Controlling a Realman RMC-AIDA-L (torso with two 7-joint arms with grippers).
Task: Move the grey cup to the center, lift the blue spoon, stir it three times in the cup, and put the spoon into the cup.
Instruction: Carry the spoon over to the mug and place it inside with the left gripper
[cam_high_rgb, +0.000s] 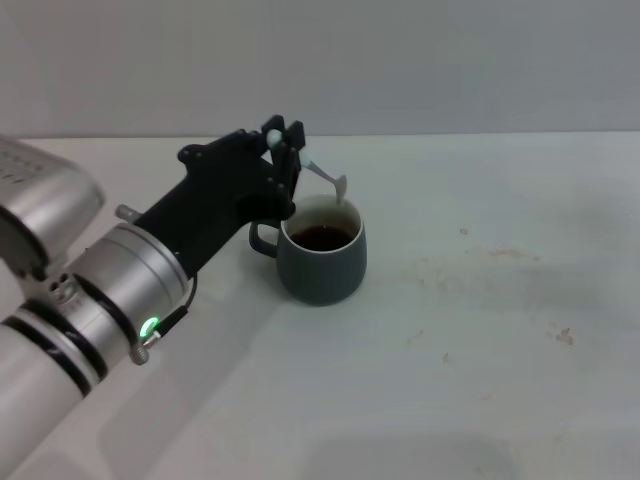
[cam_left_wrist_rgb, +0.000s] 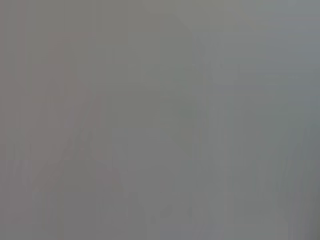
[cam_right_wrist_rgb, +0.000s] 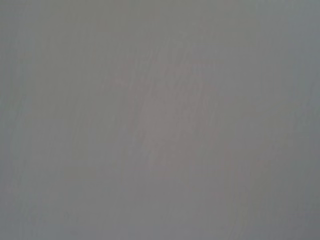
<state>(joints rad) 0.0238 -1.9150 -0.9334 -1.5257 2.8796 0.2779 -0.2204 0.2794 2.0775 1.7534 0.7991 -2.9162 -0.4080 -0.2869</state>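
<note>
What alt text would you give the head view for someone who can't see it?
The left claw holds the blue spoon tilted above the grey cup of dark liquid on a white table. The cup's handle faces the arm.

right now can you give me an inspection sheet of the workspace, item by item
surface: pale table with faint brownish stains and specks on the robot's right side
cup: grey cup upright near the middle, dark liquid inside, handle turned toward the left arm
spoon: blue spoon held tilted in the air, its bowl just above the far rim of the cup, not in the liquid
clutter: nothing seen
left hand: left hand beside and above the cup, shut on the spoon's pale handle
right hand: not in view
cables: a thin dark cable by the green light on the left arm's wrist
surroundings: plain grey wall behind the table; both wrist views show only flat grey
</note>
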